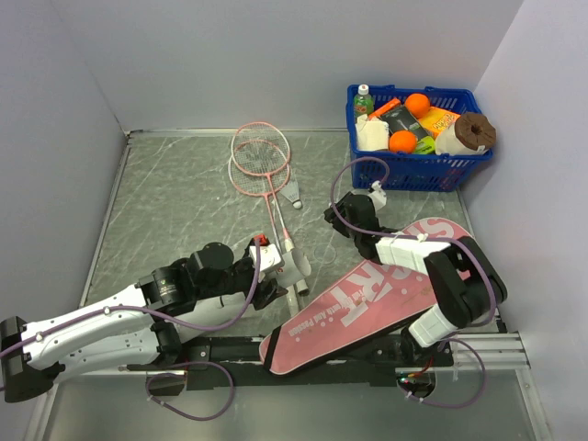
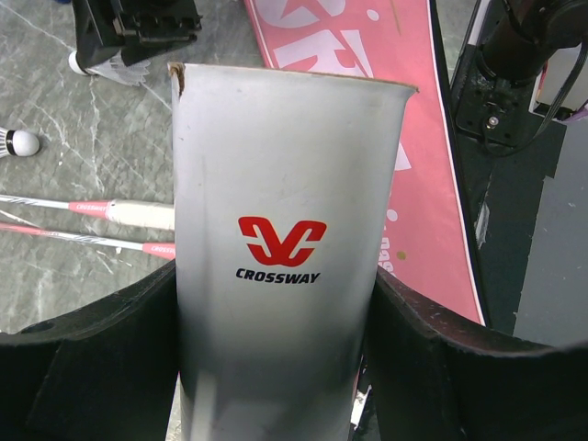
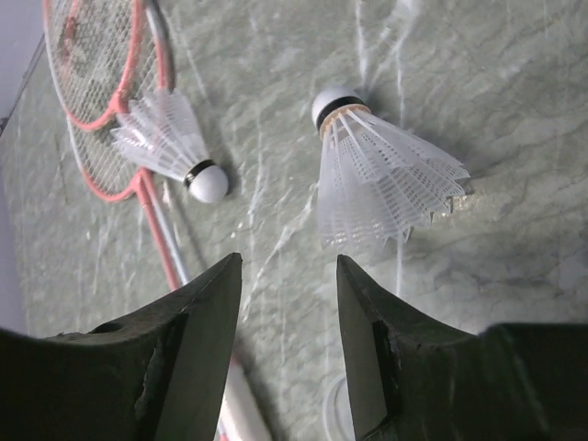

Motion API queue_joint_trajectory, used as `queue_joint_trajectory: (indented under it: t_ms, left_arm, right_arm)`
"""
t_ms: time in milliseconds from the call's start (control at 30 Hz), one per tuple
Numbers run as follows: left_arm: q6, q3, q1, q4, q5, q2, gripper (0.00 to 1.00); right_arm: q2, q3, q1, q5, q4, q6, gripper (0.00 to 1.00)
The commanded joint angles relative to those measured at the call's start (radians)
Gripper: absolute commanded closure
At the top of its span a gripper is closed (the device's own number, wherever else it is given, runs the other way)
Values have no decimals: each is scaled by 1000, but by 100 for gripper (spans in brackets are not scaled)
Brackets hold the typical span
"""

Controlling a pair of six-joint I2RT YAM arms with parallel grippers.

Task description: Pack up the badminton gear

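Left wrist view: the tube (image 2: 289,230) runs off the bottom edge and hides the near ends of the rackets (image 2: 129,216). Right wrist view: the racket heads are cut off at the top edge. Top view: the right arm (image 1: 459,285) covers part of the lettering on the bag (image 1: 358,308).

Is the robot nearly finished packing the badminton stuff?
Not nearly. Done: nothing looks packed yet. In hand: the left tool grips the white tube, and the right tool hangs open just short of one shuttlecock on the table. Left: a second shuttlecock and both rackets lie loose, and nothing shows going into the pink bag.
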Motion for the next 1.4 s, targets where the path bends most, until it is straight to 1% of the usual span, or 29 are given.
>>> queue_joint_trajectory:
  t_ms: [0,33,133,367,467,533,700,800,867,1000,1067,1100,1133,1200,1233,1267,1367]
  left_arm:
    - [-33,36,-5,-1,-3,6,99]
    - [-33,38,-5,-1,-1,7,99]
    - [-31,38,-5,-1,2,6,99]
    - [-31,36,-5,-1,-3,1,99]
    - [-31,33,-5,-1,-4,0,99]
    - [-31,33,-5,-1,-4,1,99]
    - [-31,36,-5,-2,-4,9,99]
    - [-30,35,-5,-2,-6,12,99]
    - [-28,33,-5,-1,-7,12,99]
    - [-27,35,-5,-2,-7,24,99]
    - [-27,36,-5,-5,-10,32,99]
    - [-27,36,-5,-5,-9,33,99]
    - [-27,36,-5,-5,-9,35,99]
    - [-27,35,-5,-4,-11,35,99]
    - [-27,35,-5,-2,-11,33,99]
    - [-27,33,-5,-4,-11,33,99]
    - [-25,36,-5,-4,-18,36,99]
  right_arm:
    - [-90,54,-6,-3,-108,-36,46]
    - [-107,60,-5,6,-141,-38,46]
    - [-116,51,-6,22,-128,-45,45]
    - [-61,89,-9,0,-162,-7,45]
    - [-44,83,-9,17,-134,4,45]
    - [-24,74,-9,32,-79,2,45]
    - [45,128,-24,34,-105,8,47]
    - [60,115,-32,43,-51,7,51]
    - [71,121,-38,49,-34,5,55]
    - [105,146,-63,43,-15,-5,56]
    - [118,149,-67,42,13,-18,63]
    - [122,151,-69,43,19,-22,69]
    - [125,154,-72,45,27,-37,80]
    - [134,171,-78,39,36,-59,88]
    - [135,178,-80,40,33,-77,97]
    - [132,183,-80,36,32,-84,100]
    - [91,145,-81,17,56,-104,100]
